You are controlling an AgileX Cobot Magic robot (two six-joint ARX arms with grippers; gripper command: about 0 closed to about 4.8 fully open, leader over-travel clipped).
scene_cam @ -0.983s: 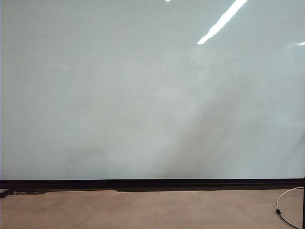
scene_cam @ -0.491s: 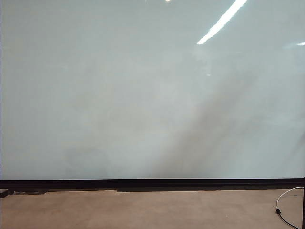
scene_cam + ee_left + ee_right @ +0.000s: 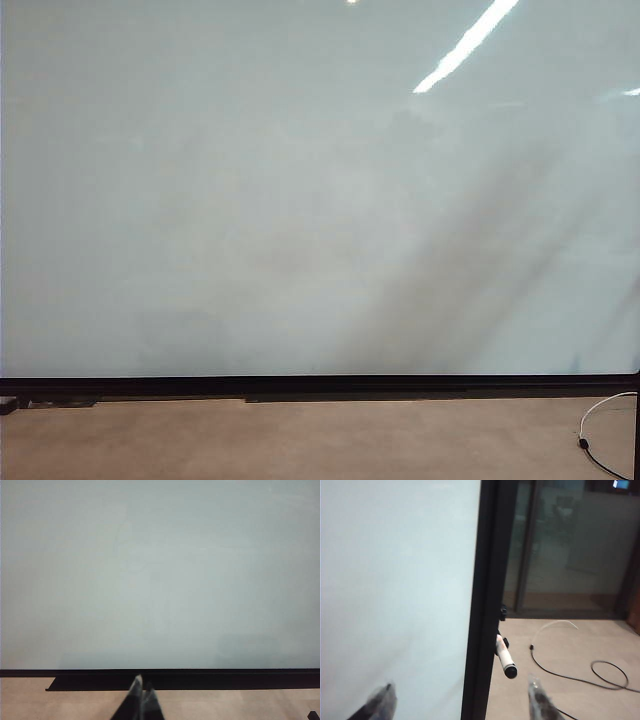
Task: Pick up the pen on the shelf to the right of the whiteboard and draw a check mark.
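I count one pen (image 3: 504, 656): a slim white marker with a dark end, mounted on a small holder at the outer side of the whiteboard's (image 3: 395, 580) black frame (image 3: 482, 600), its dark end slanted away from the board. It appears only in the right wrist view.

I count one whiteboard. It fills most of the exterior view (image 3: 300, 200) and the left wrist view (image 3: 160, 570). Its surface is pale and glossy, and it carries a bright streak of reflected light (image 3: 466, 45) near the upper edge in the exterior view.

The right gripper (image 3: 461, 705) sits in front of the board's right edge. Its two fingers (image 3: 540, 705) stand wide apart, one over the board face and one over the floor, with the frame and the pen between them further ahead. They hold nothing.

The left gripper (image 3: 140, 704) is low in front of the board's bottom frame. Its two fingers (image 3: 134, 702) are together, tips touching, holding nothing.

On the tan floor (image 3: 580, 640) I count one black cable (image 3: 580, 677) and one white cable (image 3: 555, 627). Beyond the board stand dark glass panels (image 3: 560, 540).
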